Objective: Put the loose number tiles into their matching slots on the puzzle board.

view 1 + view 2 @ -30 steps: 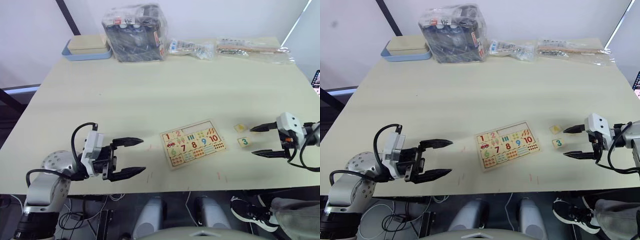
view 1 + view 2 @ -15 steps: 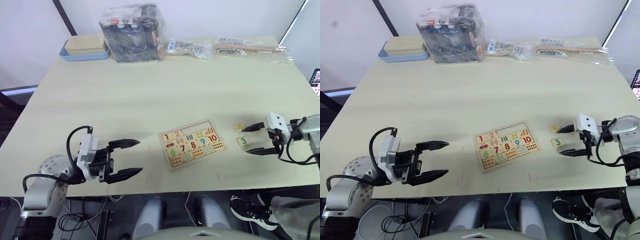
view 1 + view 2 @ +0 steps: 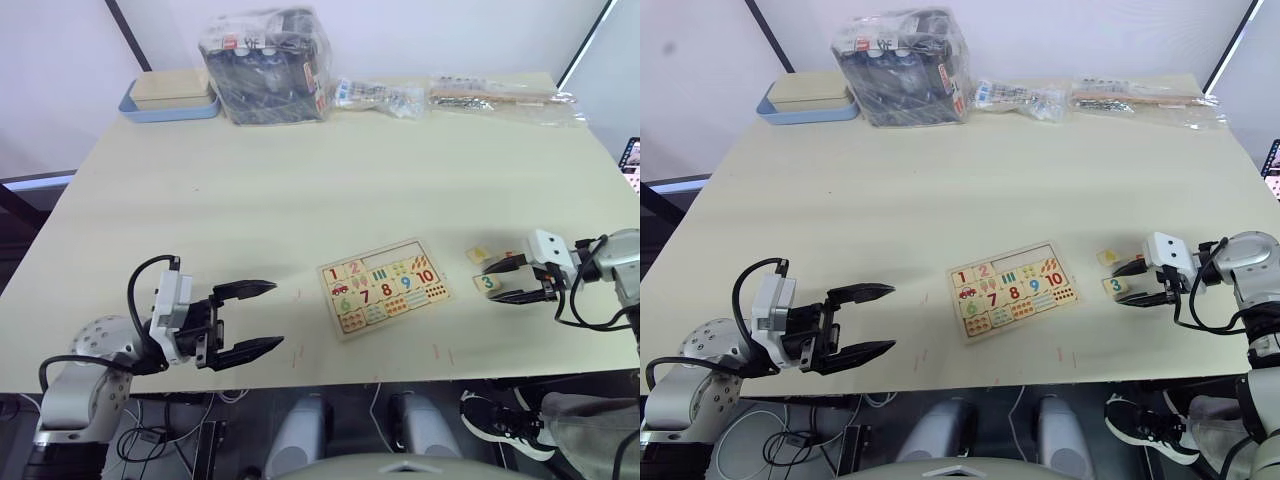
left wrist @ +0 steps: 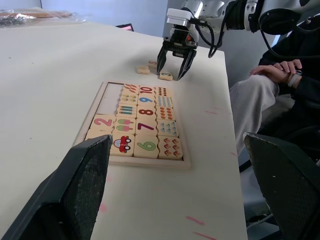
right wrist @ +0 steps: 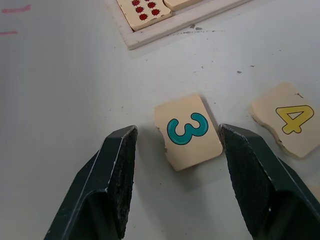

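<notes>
The puzzle board (image 3: 385,287) lies flat near the table's front edge, with a bare pale strip of slots (image 4: 111,98) along its top row beside the 1 and 2. To its right lie loose number tiles: a teal 3 (image 5: 187,131) and a yellow 4 (image 5: 292,119). My right gripper (image 3: 492,281) is low over the table and open. Its fingers (image 5: 117,170) straddle the 3 tile with a gap on one side only. My left gripper (image 3: 276,315) hovers open and empty, left of the board.
A blue tray with a tan box (image 3: 172,95), a plastic-wrapped box (image 3: 268,65) and clear bags (image 3: 505,95) line the far edge. A seated person's hands (image 4: 280,67) rest just beyond the table's front edge, at the right. Bare tabletop separates the board from the far items.
My right gripper has moved left toward the 3 tile and narrowed, so its fingers now stand on either side of it. The left gripper has barely moved.
</notes>
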